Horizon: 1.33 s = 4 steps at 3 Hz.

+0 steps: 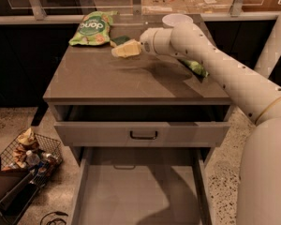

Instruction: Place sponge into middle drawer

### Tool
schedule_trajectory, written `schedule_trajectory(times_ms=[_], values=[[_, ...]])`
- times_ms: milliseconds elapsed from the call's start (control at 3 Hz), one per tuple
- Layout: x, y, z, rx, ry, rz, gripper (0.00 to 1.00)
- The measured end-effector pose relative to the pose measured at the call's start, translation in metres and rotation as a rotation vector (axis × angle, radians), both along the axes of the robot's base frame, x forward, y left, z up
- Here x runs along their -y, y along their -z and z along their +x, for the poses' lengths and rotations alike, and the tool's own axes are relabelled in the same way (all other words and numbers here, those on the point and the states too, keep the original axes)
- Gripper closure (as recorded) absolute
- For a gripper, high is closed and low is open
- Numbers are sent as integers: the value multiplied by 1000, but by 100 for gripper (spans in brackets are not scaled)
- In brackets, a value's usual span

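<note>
The sponge [118, 41] lies at the back of the cabinet top, beside a green snack bag [90, 27]. Only its dark green edge shows, just behind the gripper's pale tip. My gripper [125, 49] reaches in from the right and hovers low over the cabinet top, right at the sponge; I cannot tell whether it touches it. The middle drawer [131, 196] is pulled far out at the bottom of the view. Its flat grey floor is bare, with the arm's shadow on it.
A grey drawer front with a dark bar handle [143, 135] stands slightly out above the open drawer. A second green bag [195, 68] lies under my arm at the right. A white bowl [177, 19] sits at the back. A wire basket [29, 154] stands on the floor, left.
</note>
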<state>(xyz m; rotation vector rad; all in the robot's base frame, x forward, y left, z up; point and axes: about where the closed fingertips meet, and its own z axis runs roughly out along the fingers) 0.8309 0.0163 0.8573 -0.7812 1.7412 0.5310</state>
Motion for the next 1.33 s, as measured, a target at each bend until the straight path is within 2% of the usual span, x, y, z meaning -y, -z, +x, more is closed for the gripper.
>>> schedule_trajectory(times_ms=[333, 1000, 1333], values=[[-13, 14, 1, -28, -24, 18, 0], [-32, 51, -2, -93, -27, 34, 42], [-33, 48, -2, -94, -28, 33, 65]])
